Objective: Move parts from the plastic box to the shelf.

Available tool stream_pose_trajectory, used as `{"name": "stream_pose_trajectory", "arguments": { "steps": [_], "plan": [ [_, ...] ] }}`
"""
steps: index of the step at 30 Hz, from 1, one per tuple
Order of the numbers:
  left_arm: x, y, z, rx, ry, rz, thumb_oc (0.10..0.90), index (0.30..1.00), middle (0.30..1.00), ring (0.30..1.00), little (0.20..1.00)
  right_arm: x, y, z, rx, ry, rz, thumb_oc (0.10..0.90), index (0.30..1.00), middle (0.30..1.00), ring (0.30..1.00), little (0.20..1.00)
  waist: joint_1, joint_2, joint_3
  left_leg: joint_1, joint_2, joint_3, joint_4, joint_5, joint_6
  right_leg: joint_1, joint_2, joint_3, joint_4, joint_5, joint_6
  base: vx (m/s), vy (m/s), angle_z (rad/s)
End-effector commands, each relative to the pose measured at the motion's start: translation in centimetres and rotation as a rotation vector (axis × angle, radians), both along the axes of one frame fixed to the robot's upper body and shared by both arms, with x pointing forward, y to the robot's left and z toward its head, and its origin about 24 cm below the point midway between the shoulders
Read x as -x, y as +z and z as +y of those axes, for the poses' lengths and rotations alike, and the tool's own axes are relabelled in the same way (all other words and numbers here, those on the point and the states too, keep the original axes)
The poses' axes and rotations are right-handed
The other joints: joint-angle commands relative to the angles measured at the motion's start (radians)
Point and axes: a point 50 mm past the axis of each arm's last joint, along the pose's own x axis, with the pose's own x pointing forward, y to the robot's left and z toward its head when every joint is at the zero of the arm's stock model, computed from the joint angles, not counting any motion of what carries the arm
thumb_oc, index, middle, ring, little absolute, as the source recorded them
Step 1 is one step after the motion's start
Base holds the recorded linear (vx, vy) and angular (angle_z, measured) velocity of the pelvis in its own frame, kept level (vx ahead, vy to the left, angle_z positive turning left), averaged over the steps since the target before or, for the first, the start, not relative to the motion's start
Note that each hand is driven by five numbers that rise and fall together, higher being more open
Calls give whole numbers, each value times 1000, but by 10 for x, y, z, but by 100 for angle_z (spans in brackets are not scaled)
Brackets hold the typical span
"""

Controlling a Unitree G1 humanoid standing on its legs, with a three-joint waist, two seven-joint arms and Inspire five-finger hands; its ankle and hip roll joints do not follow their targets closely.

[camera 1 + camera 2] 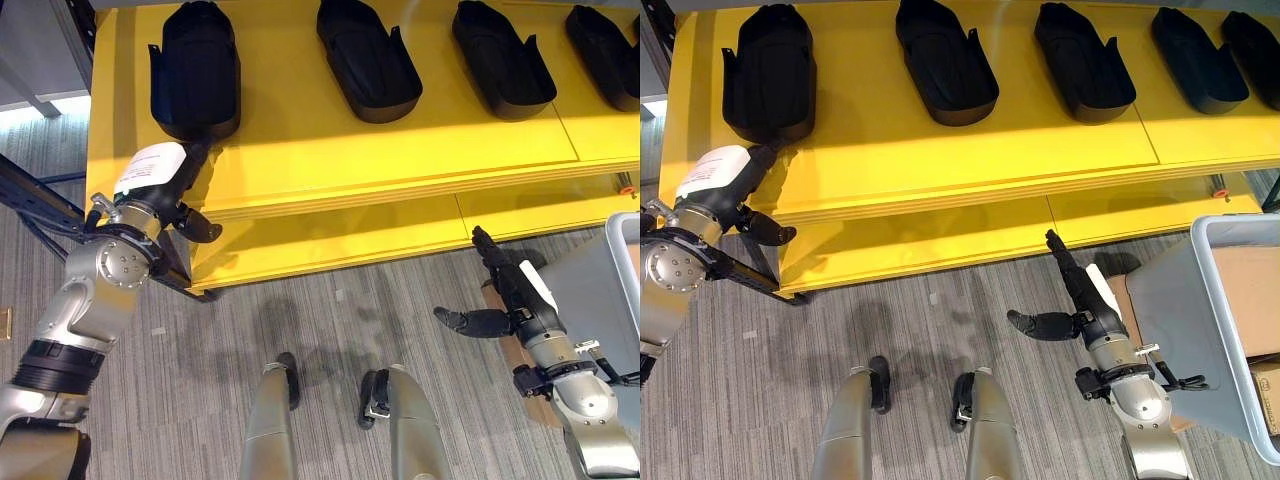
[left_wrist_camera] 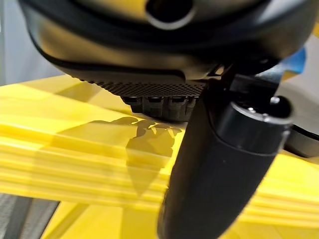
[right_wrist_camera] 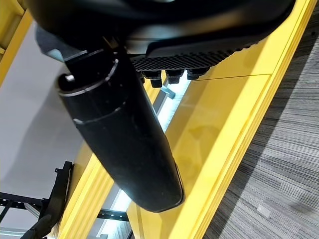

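Note:
Several black moulded parts lie in a row on the yellow shelf [image 1: 400, 150]; the leftmost part [image 1: 195, 70] sits near the shelf's left end. My left hand [image 1: 150, 175] is just below that part, fingers straight and pointing at its near edge, thumb [image 2: 219, 174] spread out; it holds nothing. My right hand [image 1: 1080, 290] hovers over the floor in front of the lower shelf board [image 1: 350, 245], open and empty, fingers straight, thumb [image 3: 124, 144] out to the side. The grey plastic box [image 1: 1185, 300] stands at the far right, beside my right arm.
Brown cardboard [image 1: 1250, 290] shows inside the plastic box. A dark metal frame [image 1: 40, 205] runs by the shelf's left end, close to my left arm. Grey carpet [image 1: 330, 330] lies in front of the shelf.

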Motion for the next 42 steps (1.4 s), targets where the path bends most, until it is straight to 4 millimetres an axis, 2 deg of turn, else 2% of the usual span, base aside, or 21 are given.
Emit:
{"name": "stream_pose_trajectory", "arguments": {
  "steps": [1, 12, 20, 25, 27, 29, 30, 31, 34, 36, 37, 38, 40, 41, 42],
  "plan": [
    [9, 65, -17, -15, -100, -300, 900, 1000, 1000, 1000, 1000, -4, 43, 1, 32, 46, -213, 900, 1000, 1000, 1000, 1000, -4, 28, -58, 54, 38, -70, -37, -80, -36, 29, 22, 36, -120, 49, 34, 0, 0, 0],
    [39, 63, -46, -23, -319, -304, 900, 1000, 1000, 1000, 1000, -1, 45, 2, 31, 52, -230, 900, 1000, 1000, 1000, 1000, 6, 32, -56, 58, 34, -71, -38, -81, -36, 32, 24, 37, -121, 49, 31, 0, 0, 0],
    [55, 59, -46, 53, -357, -389, 900, 1000, 1000, 1000, 1000, 1, 47, 4, 53, 53, -259, 900, 1000, 1000, 1000, 1000, 14, 32, -58, 66, 30, -73, -50, -76, -35, 39, 25, 38, -130, 55, 30, 0, 0, 0],
    [65, 39, -44, 166, -362, -414, 900, 1000, 1000, 1000, 1000, 1, 53, 5, 90, 34, -310, 900, 1000, 1000, 1000, 1000, 24, 33, -59, 85, 28, -74, -64, -72, -34, 57, 28, 37, -143, 60, 30, 0, 0, 0],
    [71, 23, -43, 285, -369, -418, 900, 1000, 1000, 1000, 1000, -1, 58, 6, 114, 16, -352, 900, 1000, 1000, 1000, 1000, 31, 30, -64, 104, 26, -78, -78, -70, -33, 75, 28, 33, -152, 62, 31, 0, 0, 0],
    [73, 20, -43, 307, -369, -415, 900, 1000, 1000, 1000, 1000, -1, 60, 6, 125, 12, -361, 900, 1000, 1000, 1000, 1000, 31, 31, -65, 110, 26, -77, -83, -69, -33, 83, 30, 33, -159, 64, 32, 0, -3, 2],
    [77, 15, -42, 346, -367, -413, 900, 1000, 1000, 1000, 1000, 0, 64, 6, 142, 10, -385, 900, 1000, 1000, 1000, 1000, 33, 30, -66, 119, 27, -78, -89, -68, -33, 93, 32, 32, -165, 65, 33, 10, -27, 4],
    [83, 4, -40, 407, -367, -401, 900, 1000, 1000, 1000, 1000, 1, 78, 5, 175, -14, -464, 900, 1000, 1000, 1000, 1000, 38, 26, -71, 132, 26, -81, -98, -67, -32, 106, 35, 30, -177, 67, 35, 0, 0, 0],
    [90, -8, -38, 471, -369, -373, 900, 1000, 1000, 1000, 1000, 3, 108, 5, 263, -41, -626, 900, 1000, 1000, 1000, 1000, 44, 17, -74, 152, 24, -84, -110, -66, -32, 130, 37, 26, -192, 70, 39, 8, -17, 1],
    [91, -13, -39, 511, -368, -372, 900, 1000, 1000, 1000, 1000, 4, 120, 7, 290, -34, -682, 900, 1000, 1000, 1000, 1000, 45, 11, -76, 156, 20, -87, -115, -61, -31, 139, 36, 23, -198, 74, 39, -39, -9, 10],
    [92, -15, -38, 522, -371, -360, 900, 1000, 1000, 1000, 1000, 4, 124, 6, 310, -38, -698, 900, 1000, 1000, 1000, 1000, 48, 8, -70, 152, 21, -84, -121, -41, -27, 136, 32, 13, -203, 91, 34, 8, -21, 12],
    [92, -20, -39, 543, -370, -350, 900, 1000, 1000, 1000, 1000, 3, 133, 7, 350, -32, -732, 900, 1000, 1000, 1000, 1000, 51, -1, -78, 167, 18, -89, -124, -60, -31, 150, 35, 18, -206, 76, 42, -56, -21, 17],
    [93, -25, -41, 515, -370, -338, 900, 1000, 1000, 1000, 1000, 0, 151, 7, 440, -19, -785, 900, 1000, 1000, 1000, 1000, 63, -20, -74, 169, 16, -88, -135, -38, -26, 157, 31, 2, -218, 97, 38, 6, -36, 20],
    [93, -29, -40, 534, -366, -327, 900, 1000, 1000, 1000, 1000, -3, 162, 6, 485, -18, -810, 900, 1000, 1000, 1000, 1000, 69, -26, -75, 180, 12, -96, -133, -58, -30, 170, 33, 7, -215, 80, 45, -19, -17, 18],
    [93, -29, -40, 541, -369, -326, 900, 1000, 1000, 1000, 1000, -7, 164, 5, 493, -18, -808, 900, 1000, 1000, 1000, 1000, 74, -27, -68, 173, 11, -91, -138, -35, -24, 166, 28, -3, -220, 98, 39, -36, -19, 13]
  ]
}}
